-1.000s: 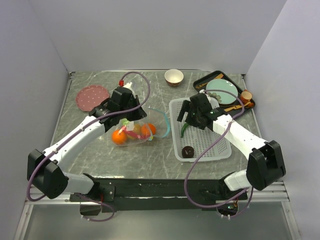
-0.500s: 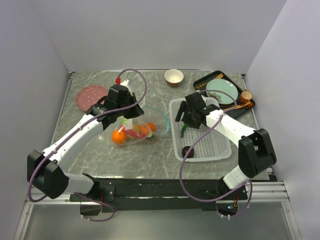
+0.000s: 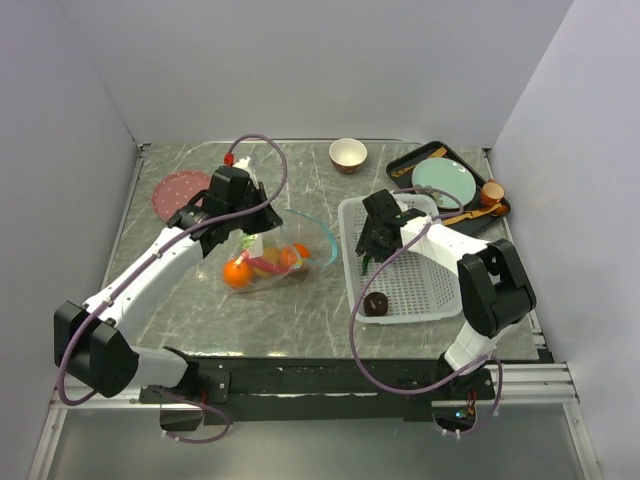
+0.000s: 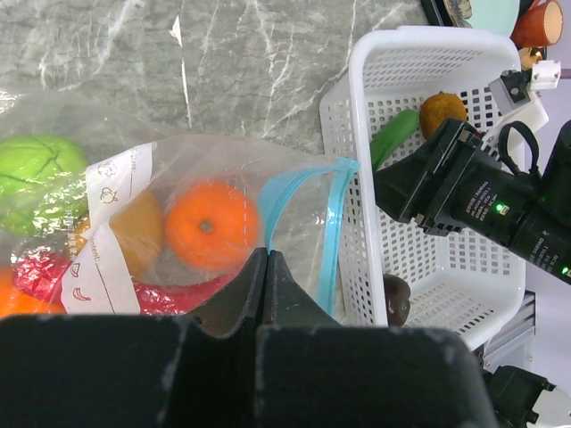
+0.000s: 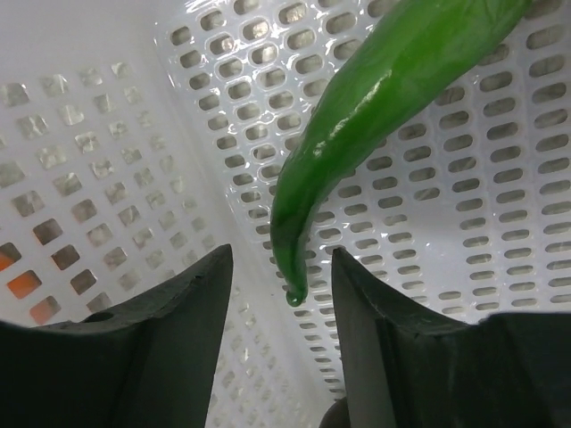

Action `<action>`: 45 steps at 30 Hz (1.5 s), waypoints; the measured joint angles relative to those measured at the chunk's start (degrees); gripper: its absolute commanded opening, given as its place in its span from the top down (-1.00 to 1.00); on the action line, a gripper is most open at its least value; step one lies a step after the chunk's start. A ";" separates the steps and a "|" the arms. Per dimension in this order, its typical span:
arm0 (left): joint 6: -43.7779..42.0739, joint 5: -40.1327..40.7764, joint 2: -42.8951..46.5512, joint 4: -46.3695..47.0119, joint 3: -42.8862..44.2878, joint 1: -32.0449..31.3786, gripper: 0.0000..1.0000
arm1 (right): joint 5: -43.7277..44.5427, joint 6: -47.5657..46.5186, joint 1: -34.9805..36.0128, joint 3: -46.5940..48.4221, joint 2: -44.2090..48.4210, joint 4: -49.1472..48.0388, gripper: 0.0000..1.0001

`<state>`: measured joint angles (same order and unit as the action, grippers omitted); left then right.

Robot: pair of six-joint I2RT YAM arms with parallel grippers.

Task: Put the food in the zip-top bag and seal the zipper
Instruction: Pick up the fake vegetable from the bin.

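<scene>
The clear zip-top bag (image 3: 272, 256) lies left of centre, holding an orange (image 4: 205, 225), a green round fruit (image 4: 36, 169) and a red chili (image 4: 40, 272). My left gripper (image 4: 268, 255) is shut on the bag's mouth edge, where the teal zipper (image 4: 335, 223) loops open. My right gripper (image 5: 284, 267) is down inside the white basket (image 3: 430, 290). Its jaws are open, one on each side of the green chili's (image 5: 375, 98) tip, not touching it. A yellow-orange fruit (image 4: 443, 111) and a dark donut-like piece (image 3: 376, 304) also lie in the basket.
A tan bowl (image 3: 347, 154) stands at the back centre. A pink plate (image 3: 183, 190) lies at the back left. A black tray (image 3: 418, 160) with a teal plate (image 3: 445, 180) and utensils sits at the back right. The basket's wall (image 5: 89, 116) is close beside my right gripper.
My right gripper has moved down into the basket around the green chili, and its jaws have narrowed. My left gripper has drawn the bag's mouth slightly back and left.
</scene>
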<state>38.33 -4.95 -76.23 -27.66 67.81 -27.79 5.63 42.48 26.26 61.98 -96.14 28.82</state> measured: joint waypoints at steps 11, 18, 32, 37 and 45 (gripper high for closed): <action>0.04 -0.79 0.02 0.42 -0.63 0.61 0.99 | 0.13 -0.44 0.00 0.00 -1.66 -0.17 0.25; 0.24 -0.79 0.02 0.35 -1.05 0.61 0.98 | -0.70 -1.46 0.24 0.00 -3.08 -0.57 0.22; 1.33 0.20 0.46 -0.13 -1.05 0.61 0.99 | -1.16 -5.01 0.35 0.02 -4.35 -1.14 0.56; 1.36 0.57 1.55 -0.50 -1.07 0.61 0.99 | -1.03 -7.87 0.55 0.28 -4.35 -0.74 0.55; 1.57 0.28 2.56 0.00 -2.56 0.61 0.99 | -0.15 -12.87 0.74 1.11 -4.52 0.81 -0.08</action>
<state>39.90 -4.67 -73.67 -27.66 65.25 -27.18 5.48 29.61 27.00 63.09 -100.66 29.63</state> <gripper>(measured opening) 0.015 0.459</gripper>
